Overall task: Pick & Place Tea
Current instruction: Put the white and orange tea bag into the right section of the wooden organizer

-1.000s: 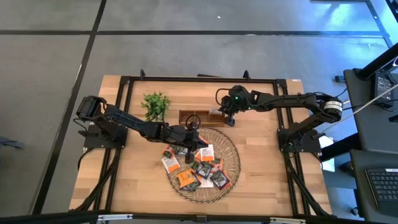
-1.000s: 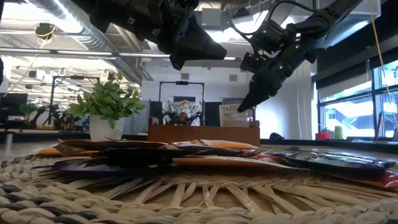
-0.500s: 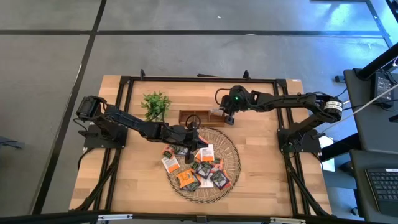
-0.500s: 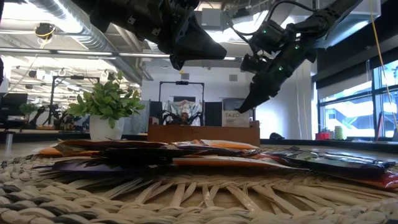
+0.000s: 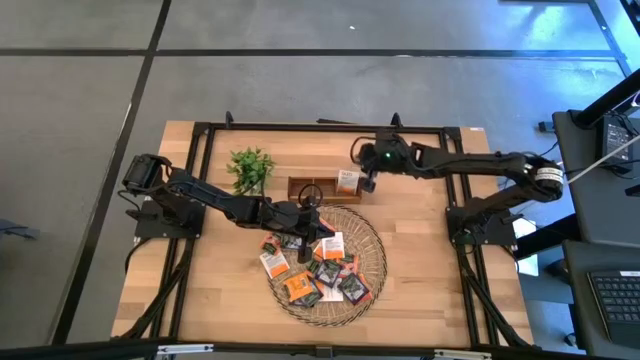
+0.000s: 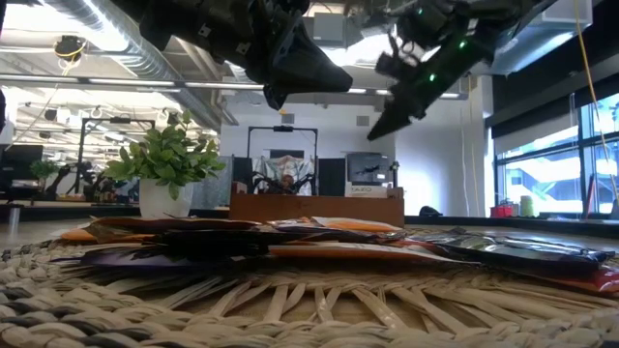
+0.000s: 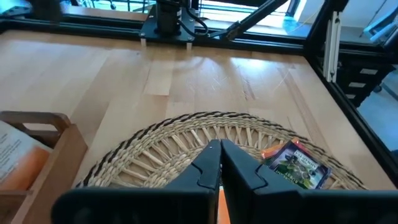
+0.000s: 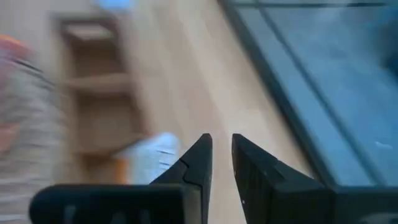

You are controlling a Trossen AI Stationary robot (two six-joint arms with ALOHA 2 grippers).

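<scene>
The left hand (image 5: 305, 232), clenched, hovers over the tea (image 5: 318, 268) heaped in the woven tray (image 5: 374, 262); a poor pinch could lift two sachets or none. Farther off, the right hand (image 5: 366, 184), slightly parted and empty, hangs above the wooden box (image 5: 322, 187), where one sachet (image 5: 347, 181) leans and may topple. Its lettering reads "TAZO".

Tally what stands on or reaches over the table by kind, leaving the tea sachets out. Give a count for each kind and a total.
Woven tray: 1
Wooden box: 1
Potted plant: 1
Robot arms: 2, the left arm and the right arm
Total: 5
</scene>
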